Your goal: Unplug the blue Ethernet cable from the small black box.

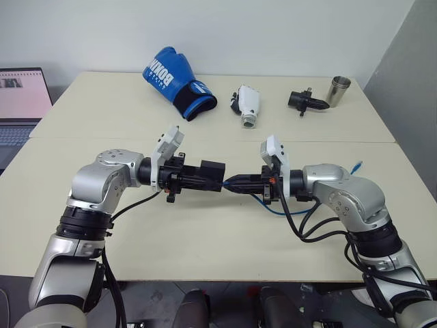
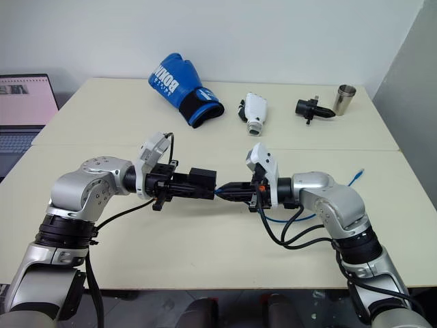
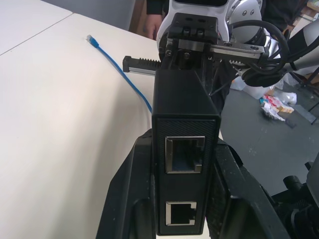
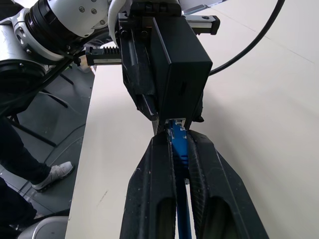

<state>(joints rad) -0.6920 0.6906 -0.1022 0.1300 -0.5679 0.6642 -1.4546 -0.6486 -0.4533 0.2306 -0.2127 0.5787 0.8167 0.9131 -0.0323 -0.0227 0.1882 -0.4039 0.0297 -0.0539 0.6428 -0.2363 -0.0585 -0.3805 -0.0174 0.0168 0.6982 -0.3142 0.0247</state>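
The blue boxing glove (image 1: 176, 82) at the far side of the desk (image 1: 102, 157) has white lettering on it; the letters "BOXIN" can be made out, the rest I cannot read. Nothing else on the desk carries writing I can make out.

Near the desk's middle the two arms meet tip to tip above the surface. The left gripper (image 1: 205, 176) is clamped on the box (image 1: 213, 170), its black fingers (image 3: 124, 199) pressing the box's two sides; the box sits up off the desk, level, with one end facing the right arm. In the left wrist view the near end of the box shows two open ports, one above the other. The right gripper (image 1: 235, 183) is closed on the cable (image 4: 177, 144) right at its plug, which sits in the port on the box's far end, so the plug is still in. The two grippers are almost touching, with the plug between them.

From there the cable drops under the right wrist, loops over the desk and runs out toward the right edge, where its free end (image 1: 358, 165) lies flat.

Along the far side, right of the glove, lie a white gadget (image 1: 248, 104), a black gadget (image 1: 304, 100) and a metal cup (image 1: 338, 90). A laptop (image 1: 20, 109) stands open at the far left
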